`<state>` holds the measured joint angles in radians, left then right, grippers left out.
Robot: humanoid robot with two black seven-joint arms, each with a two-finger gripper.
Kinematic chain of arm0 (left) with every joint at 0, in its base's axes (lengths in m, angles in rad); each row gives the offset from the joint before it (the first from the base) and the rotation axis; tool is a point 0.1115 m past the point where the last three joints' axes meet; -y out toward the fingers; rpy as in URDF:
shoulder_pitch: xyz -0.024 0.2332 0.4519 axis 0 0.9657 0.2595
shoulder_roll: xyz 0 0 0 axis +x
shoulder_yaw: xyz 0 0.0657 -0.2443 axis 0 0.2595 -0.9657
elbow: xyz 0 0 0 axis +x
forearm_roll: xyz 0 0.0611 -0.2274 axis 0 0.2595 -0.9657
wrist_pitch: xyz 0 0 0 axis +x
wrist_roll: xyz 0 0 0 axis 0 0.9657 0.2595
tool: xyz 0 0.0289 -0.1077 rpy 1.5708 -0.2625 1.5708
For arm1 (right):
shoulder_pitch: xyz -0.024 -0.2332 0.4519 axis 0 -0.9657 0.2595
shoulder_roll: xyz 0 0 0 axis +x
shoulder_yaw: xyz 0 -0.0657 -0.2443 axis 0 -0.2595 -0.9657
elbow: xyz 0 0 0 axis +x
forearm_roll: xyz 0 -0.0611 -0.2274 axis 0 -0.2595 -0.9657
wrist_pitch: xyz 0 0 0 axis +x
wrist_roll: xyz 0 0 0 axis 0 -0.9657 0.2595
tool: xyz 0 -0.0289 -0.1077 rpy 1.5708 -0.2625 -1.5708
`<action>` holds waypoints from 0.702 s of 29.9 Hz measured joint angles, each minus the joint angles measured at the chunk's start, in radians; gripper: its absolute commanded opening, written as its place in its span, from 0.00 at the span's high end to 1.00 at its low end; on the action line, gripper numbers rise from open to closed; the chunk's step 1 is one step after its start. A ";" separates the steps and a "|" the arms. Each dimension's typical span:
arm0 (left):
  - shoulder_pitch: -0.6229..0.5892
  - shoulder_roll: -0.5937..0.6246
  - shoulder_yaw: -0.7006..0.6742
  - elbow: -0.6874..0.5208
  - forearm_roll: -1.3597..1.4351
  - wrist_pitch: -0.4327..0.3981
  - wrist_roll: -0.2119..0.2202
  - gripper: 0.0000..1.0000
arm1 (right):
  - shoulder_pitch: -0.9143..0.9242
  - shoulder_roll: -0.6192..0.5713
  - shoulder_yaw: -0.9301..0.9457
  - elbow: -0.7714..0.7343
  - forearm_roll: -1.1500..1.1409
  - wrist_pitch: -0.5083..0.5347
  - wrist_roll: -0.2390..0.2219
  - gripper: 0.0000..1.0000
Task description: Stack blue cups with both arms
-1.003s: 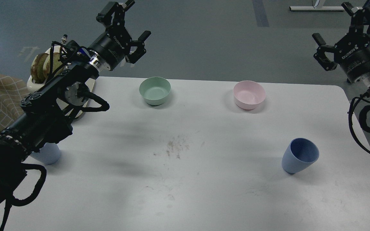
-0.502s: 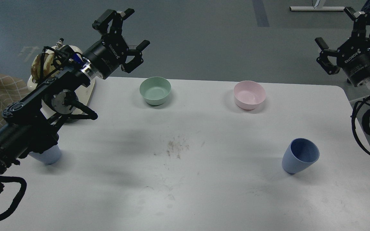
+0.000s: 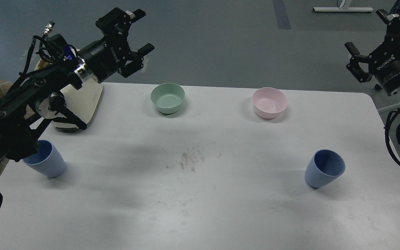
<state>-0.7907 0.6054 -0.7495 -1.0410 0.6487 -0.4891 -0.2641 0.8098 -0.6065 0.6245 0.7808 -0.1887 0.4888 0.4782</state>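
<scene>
Table (image 3: 200,208): white, with a scuffed patch near the middle; everything in the task stands on it.

Left arm (image 3: 23,100): reaches over the table's far-left corner. Left gripper (image 3: 130,33) is raised above the far edge, fingers apart, holding nothing.

Right gripper (image 3: 370,41): raised off the table's far-right corner, fingers apart, holding nothing.

Cream appliance (image 3: 82,102): sits at far left, partly behind the left arm.

Bowls: green bowl (image 3: 167,98) and pink bowl (image 3: 269,102) stand along the far edge, well apart. Neither belongs to the task.

Left cup (image 3: 45,159): upright near the left edge, partly covered by the left arm's lower links.

Right cup (image 3: 325,168): upright on the right side, well apart from the left cup. No stacking done.

Risks, as judged:
- The left arm's links pass directly in front of the left cup; a descent could knock it over or off the near edge.
- The cups are tapered and look smooth; a grip low or off-centre could let one slip or tilt.
- If the cups meet tilted or off-axis, the upper rim may catch and topple the lower.
- Both arms converging mid-table could collide.
- The bowls could be grasped by mistake.
</scene>
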 measured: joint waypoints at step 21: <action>0.098 0.615 0.033 -0.390 0.535 0.000 -0.059 0.03 | -0.018 0.001 -0.002 0.016 -0.017 0.000 -0.001 0.00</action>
<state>-0.6929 1.2208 -0.7167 -1.4312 1.1842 -0.4887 -0.3235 0.7917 -0.6056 0.6229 0.7968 -0.2055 0.4887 0.4770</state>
